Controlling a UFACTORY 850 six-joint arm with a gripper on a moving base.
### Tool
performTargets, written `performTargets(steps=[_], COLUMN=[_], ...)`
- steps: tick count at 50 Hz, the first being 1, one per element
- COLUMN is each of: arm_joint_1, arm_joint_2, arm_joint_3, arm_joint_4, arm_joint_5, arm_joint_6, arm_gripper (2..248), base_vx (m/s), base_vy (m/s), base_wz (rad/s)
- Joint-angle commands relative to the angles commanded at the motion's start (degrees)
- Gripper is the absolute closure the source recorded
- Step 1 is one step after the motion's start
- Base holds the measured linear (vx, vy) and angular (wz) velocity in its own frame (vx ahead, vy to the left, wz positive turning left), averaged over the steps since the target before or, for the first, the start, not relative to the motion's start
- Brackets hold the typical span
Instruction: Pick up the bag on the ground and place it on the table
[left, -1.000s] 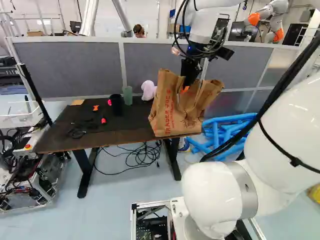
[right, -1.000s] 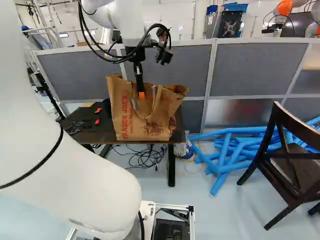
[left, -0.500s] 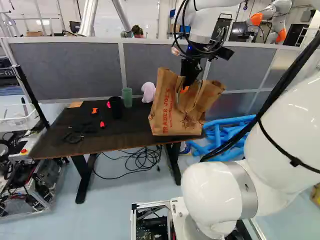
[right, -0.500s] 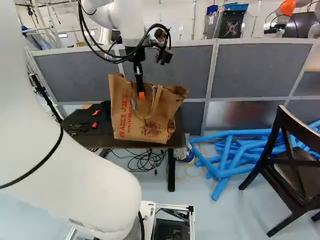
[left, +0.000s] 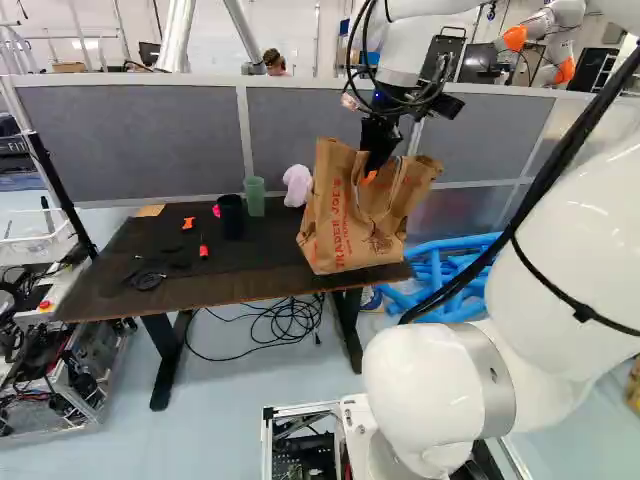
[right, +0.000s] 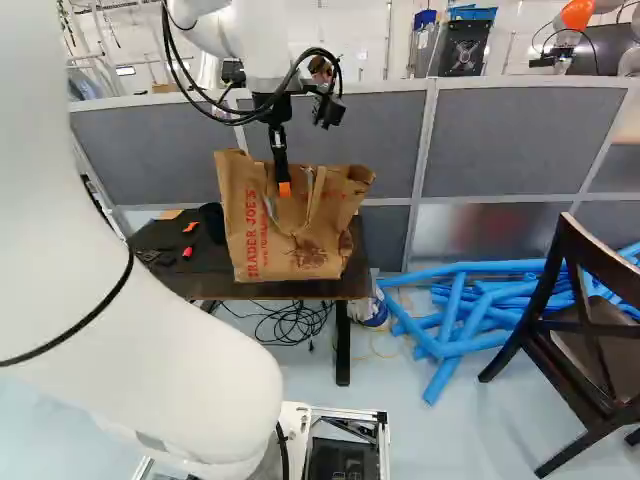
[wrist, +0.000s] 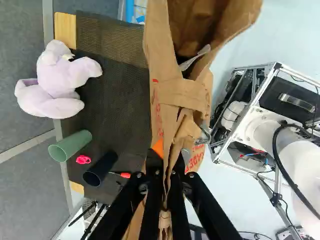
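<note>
The gripper (right: 284, 186) is shut on the upper part of the brown paper bag (right: 285, 245), near a handle. In the wrist view, folded paper runs between the two fingers of the gripper (wrist: 167, 167), and the bag (wrist: 182, 95) gapes open ahead of them. The bag is upright over the right end of the dark table (left: 220, 290), its base close above or on the top near the front edge; whether it bears on the top I cannot tell. The bag hides that end of the tabletop.
A black cup (left: 231, 216), green cup (left: 254, 195), lilac plush toy (left: 297, 184) and small orange tools (left: 188, 223) lie left of the bag. Grey partitions (right: 520, 140) stand behind. Blue tubes (right: 460, 330) and a dark chair (right: 590, 330) are to the right. Another robot (left: 545, 35) is beyond.
The base has moved slightly: table, chair and tubes have shifted in the base views. The bag has stayed with the gripper, while the table's front edge now shows a little more below it.
</note>
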Motion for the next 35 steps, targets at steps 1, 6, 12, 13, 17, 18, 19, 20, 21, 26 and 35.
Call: performTargets(steps=[1,6,12,13,17,18,19,20,21,26,35], arm_joint_1=[0.01,0.07,0.13,0.15,0.19,0.2,0.21,0.22,0.23,0.28,0.35], arm_joint_2=[-0.18,-1.35,-3.36,-3.71,-5.13,-5.48,-5.84,-6.18,-6.53,-8.25,-11.27], arm_joint_3=[-0.17,-1.05,-2.11,-2.28,-2.96,-3.13,-3.29,-3.46,-3.62,-4.43,-5.9], arm_joint_4=[0.0,0.0,0.0,0.0,0.0,0.0,0.0,0.0,0.0,0.0,0.0], arm_joint_5=[0.0,0.25,0.88,1.0,1.49,1.62,1.75,1.87,2.0,2.66,4.56], arm_joint_6=[0.0,0.0,0.0,0.0,0.0,0.0,0.0,0.0,0.0,0.0,0.0], arm_gripper=[229,229,229,229,229,229,229,229,229,229,229], base_vx=[0.0,0.0,0.0,0.0,0.0,0.0,0.0,0.0,0.0,0.0,0.0], base_vy=[0.0,0.0,0.0,0.0,0.0,0.0,0.0,0.0,0.0,0.0,0.0], base_wz=[0.0,0.0,0.0,0.0,0.0,0.0,0.0,0.0,0.0,0.0,0.0])
